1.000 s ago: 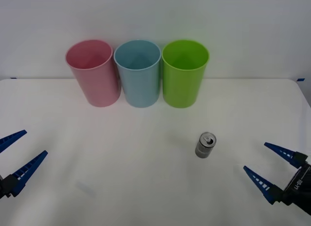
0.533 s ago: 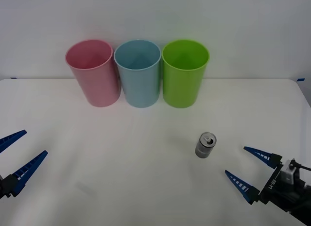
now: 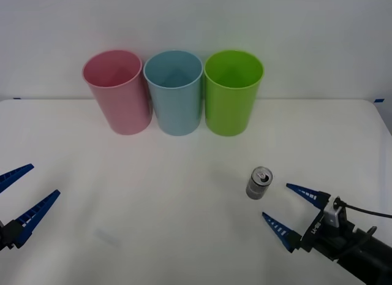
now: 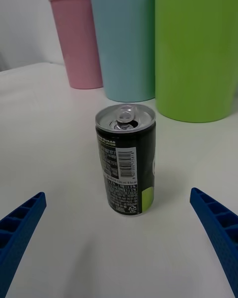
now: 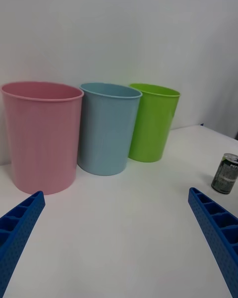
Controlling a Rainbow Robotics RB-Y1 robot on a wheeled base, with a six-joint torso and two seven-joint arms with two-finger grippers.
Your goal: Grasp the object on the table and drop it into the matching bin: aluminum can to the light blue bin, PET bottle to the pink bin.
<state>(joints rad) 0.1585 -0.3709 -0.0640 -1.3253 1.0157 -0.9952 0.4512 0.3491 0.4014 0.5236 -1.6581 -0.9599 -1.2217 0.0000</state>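
Just ahead of my right gripper [image 3: 294,209] stands the aluminum can [image 3: 259,183], upright on the white table [image 3: 153,205] — I have slid in toward it over the last second, so the reach is nearly done. My fingers are spread wide and hold nothing; the can sits centred beyond their tips, not yet between them. Past it waits the light blue bin [image 3: 175,92]. My left gripper [image 3: 24,202] stays parked, open.
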